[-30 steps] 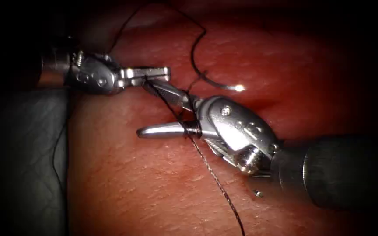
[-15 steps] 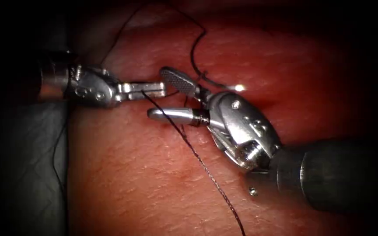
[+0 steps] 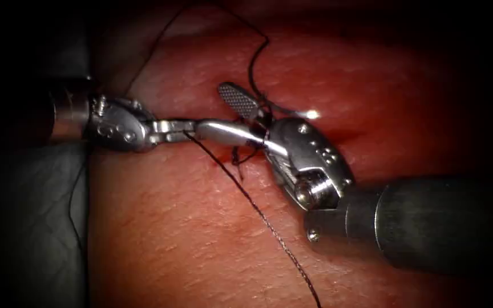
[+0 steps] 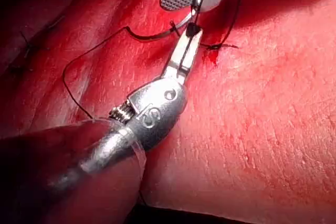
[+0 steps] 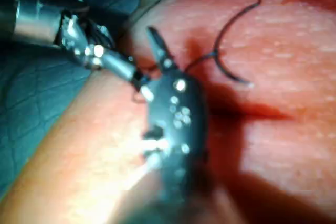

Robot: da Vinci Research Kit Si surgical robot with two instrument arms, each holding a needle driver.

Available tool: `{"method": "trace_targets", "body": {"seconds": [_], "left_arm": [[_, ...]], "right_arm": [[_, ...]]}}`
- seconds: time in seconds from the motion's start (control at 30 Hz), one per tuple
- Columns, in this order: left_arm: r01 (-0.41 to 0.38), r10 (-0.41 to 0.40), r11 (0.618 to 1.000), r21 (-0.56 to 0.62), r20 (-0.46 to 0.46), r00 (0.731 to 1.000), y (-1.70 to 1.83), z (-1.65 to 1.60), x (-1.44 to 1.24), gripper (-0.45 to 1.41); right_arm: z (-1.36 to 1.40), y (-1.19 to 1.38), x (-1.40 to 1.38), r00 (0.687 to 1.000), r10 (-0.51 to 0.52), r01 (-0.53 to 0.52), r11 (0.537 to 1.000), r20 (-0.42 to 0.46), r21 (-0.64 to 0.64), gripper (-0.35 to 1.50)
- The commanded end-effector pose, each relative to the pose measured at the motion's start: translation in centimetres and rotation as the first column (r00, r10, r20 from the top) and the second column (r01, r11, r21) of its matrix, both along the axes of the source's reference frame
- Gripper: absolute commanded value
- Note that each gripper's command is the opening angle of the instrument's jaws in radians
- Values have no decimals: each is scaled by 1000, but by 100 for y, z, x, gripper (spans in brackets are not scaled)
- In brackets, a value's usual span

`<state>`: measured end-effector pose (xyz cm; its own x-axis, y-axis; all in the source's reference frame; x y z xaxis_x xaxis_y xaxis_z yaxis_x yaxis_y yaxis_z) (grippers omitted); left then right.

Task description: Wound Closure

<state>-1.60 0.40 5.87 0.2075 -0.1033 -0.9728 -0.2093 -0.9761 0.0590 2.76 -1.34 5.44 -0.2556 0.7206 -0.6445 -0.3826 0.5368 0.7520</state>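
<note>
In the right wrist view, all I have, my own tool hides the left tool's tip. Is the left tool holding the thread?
Observer: Yes. In the left wrist view the left tool is shut on the thread partway back along its jaws.
Operator: And are my jaws gripping anything?
Observer: No. In the endoscope view the right tool stands wide open and holds nothing, and thread is wound round its lower jaw near the hinge.
Operator: Is the needle in the tissue?
Observer: It seems not. The needle lies on top of the tissue beyond your tool, its whole curve exposed, and neither tool holds it.
</note>
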Motion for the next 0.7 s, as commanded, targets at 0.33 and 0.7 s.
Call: {"method": "trace_targets", "body": {"seconds": [0.33, 0.7], "left_arm": [[-23, 23, 1000, -1, -9, 1000, -27, 2, -7, -45], [-44, 45, 999, 9, -8, 999, -24, -13, -17, -45]], "right_arm": [[15, -11, -3, 998, 55, -57, 988, 21, 144, 39], [30, -22, -9, 985, 40, -91, 948, 169, 304, 69]]}}
